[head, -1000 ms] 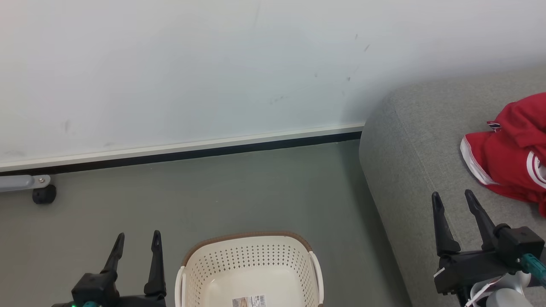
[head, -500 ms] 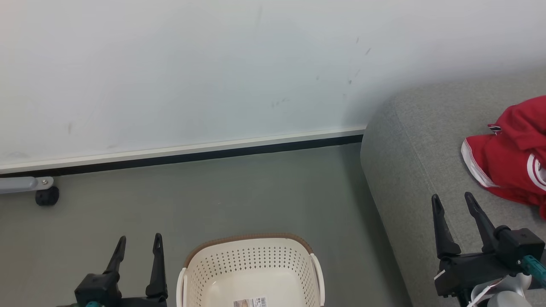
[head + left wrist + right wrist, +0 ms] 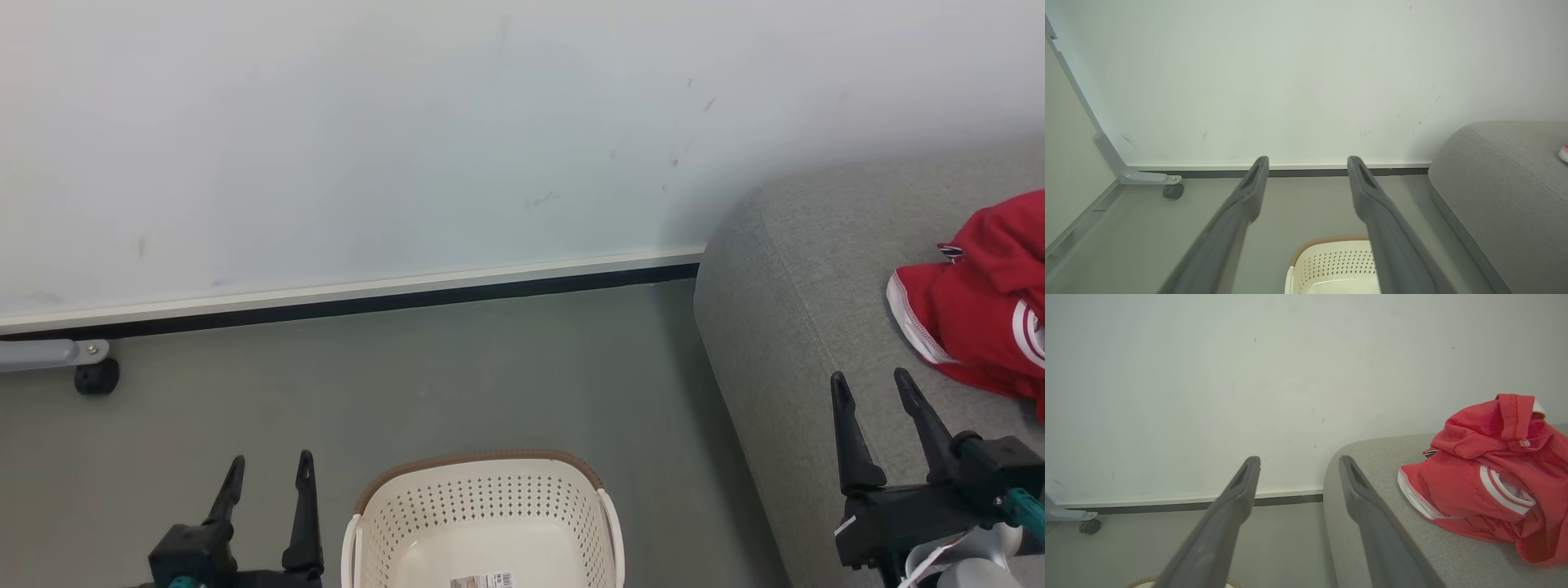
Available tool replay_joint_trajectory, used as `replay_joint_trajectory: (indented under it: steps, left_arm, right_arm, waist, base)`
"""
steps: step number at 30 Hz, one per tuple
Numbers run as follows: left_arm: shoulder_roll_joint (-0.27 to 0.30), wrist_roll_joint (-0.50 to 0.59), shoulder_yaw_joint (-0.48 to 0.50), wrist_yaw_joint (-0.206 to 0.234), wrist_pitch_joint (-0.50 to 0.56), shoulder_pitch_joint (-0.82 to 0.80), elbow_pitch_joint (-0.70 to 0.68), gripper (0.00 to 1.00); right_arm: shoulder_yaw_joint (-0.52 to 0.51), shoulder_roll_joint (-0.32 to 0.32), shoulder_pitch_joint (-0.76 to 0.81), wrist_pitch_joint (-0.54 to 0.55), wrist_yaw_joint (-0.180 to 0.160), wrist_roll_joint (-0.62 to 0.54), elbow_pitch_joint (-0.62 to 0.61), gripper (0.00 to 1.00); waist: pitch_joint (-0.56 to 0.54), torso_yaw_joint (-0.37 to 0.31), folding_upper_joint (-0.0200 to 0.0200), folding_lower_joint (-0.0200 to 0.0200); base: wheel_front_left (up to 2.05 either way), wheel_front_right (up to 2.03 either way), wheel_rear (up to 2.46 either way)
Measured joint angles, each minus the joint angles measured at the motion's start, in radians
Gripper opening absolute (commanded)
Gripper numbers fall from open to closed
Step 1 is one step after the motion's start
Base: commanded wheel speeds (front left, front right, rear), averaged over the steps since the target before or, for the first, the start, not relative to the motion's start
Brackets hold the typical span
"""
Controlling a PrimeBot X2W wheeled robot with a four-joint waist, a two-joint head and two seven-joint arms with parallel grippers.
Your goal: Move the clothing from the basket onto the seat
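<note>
Only the view drifted; clothing [image 3: 976, 322] lies on the seat [image 3: 784, 286] beyond the wide right pincer [image 3: 869, 377]

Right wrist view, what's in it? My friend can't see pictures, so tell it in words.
A heap of red clothing with white trim lies on the grey seat at the right. The right gripper rises from the bottom edge, open and empty, before a pale wall.

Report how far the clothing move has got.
Done: the red clothing lies on the seat. In hand: nothing; left gripper and right gripper are open and empty. Left: probably nothing; the basket holds just a label, its near part cut off.
</note>
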Motion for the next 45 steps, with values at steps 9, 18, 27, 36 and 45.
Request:
replay_joint_trajectory:
  steps: [9,18,27,36,45]
  left_arm:
    - [-0.008,-0.017,-0.001,-0.007,0.004,0.023,0.050,0.00]
    - [-0.016,-0.144,0.026,-0.029,0.029,0.019,0.070,0.00]
    - [-0.025,-0.277,0.049,-0.051,0.050,0.006,0.085,0.00]
    - [-0.031,-0.400,0.067,-0.073,0.071,-0.005,0.101,0.00]
    - [-0.035,-0.523,0.090,-0.098,0.088,-0.022,0.118,0.00]
  right_arm:
    - [0.000,0.036,0.046,0.009,0.003,0.012,0.042,0.00]
    - [-0.041,0.054,0.045,0.042,0.025,0.138,0.052,0.00]
    - [-0.078,0.072,0.044,0.072,0.044,0.255,0.063,0.00]
    - [-0.114,0.093,0.043,0.099,0.063,0.370,0.074,0.00]
    - [-0.150,0.114,0.042,0.127,0.083,0.481,0.081,0.00]
  waist:
    - [0.000,0.002,0.0000,0.0000]
    - [0.000,0.008,0.0000,0.0000]
    - [0.000,0.013,0.0000,0.0000]
    - [0.000,0.017,0.0000,0.0000]
    - [0.001,0.022,0.0000,0.0000]
  base:
    - [0.00,0.00,0.00]
    - [0.00,0.00,0.00]
    - [0.00,0.00,0.00]
    - [0.00,0.00,0.00]
    - [0.00,0.00,0.00]
